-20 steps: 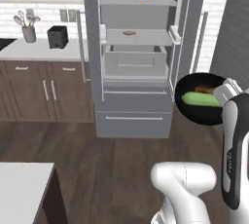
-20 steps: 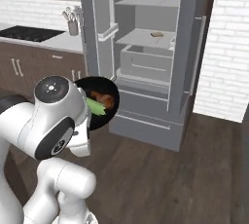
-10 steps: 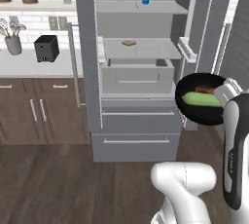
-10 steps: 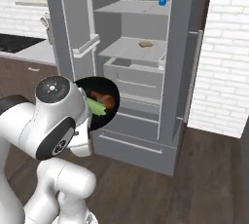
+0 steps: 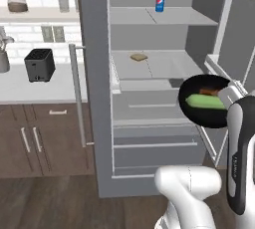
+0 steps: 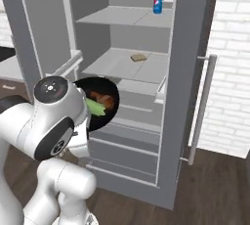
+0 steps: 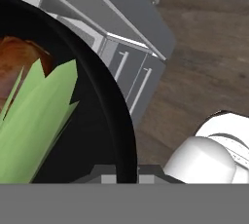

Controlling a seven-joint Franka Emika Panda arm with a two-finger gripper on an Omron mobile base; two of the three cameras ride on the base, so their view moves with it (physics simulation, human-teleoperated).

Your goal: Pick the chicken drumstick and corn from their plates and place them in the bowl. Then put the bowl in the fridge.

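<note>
My gripper (image 7: 119, 172) is shut on the rim of the black bowl (image 5: 206, 118), holding it in the air in front of the open fridge (image 5: 94, 73). In the bowl the light green corn (image 5: 205, 102) lies beside the reddish-brown chicken drumstick (image 5: 209, 92). From the right base, the bowl (image 6: 108, 89) sits just behind my arm's wrist, with the corn (image 6: 96, 106) and drumstick (image 6: 103, 99) inside. Close up, the bowl's rim (image 7: 114, 116) curves past the corn (image 7: 34, 121) and drumstick (image 7: 19, 62). The plates are out of view.
Both fridge doors stand open. A blue can (image 5: 159, 3) is on the top shelf and a small brown item (image 5: 139, 57) on the middle shelf, drawers below. A black toaster (image 5: 39, 64) sits on the counter at left. A brick wall (image 6: 229, 72) is right of the fridge.
The whole picture has shifted: the base has driven closer to the fridge, which now looms larger. The bowl stays held in the same place beside my arm.
</note>
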